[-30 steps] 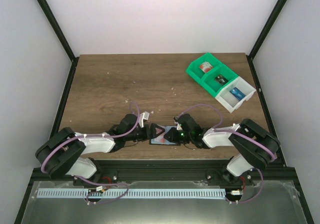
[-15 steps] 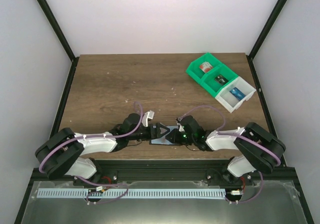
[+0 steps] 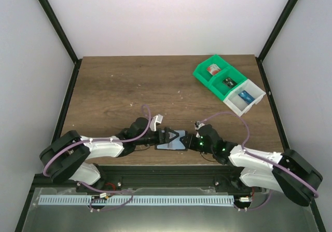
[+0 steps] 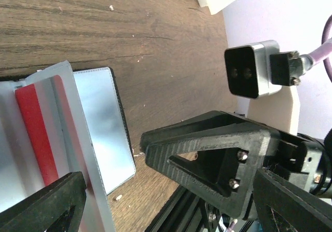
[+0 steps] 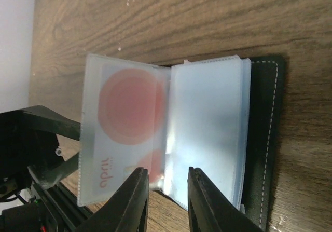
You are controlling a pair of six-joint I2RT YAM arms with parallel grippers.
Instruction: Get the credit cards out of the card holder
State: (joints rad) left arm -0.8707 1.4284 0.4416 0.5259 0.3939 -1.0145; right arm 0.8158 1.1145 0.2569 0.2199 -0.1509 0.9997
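white enclosure walls point(image 3: 166, 19), dark wood-grain counter point(image 3: 119, 86). green and white plastic bins point(image 3: 228, 84) at far right. light blue folding card holder point(image 5: 207, 133) lies open at the near edge, pale card with red circle point(image 5: 127, 107) in its clear sleeve. left gripper point(image 4: 111, 162) spread wide. right gripper point(image 5: 167, 172) barely apart at the sleeve edge, can't tell if gripping.

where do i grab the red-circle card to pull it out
Probably the free edge of the pale card with the red circle, opposite the spine of the blue folding card holder, coming from the left claw's side: its frosted sleeve stands clear of the others.
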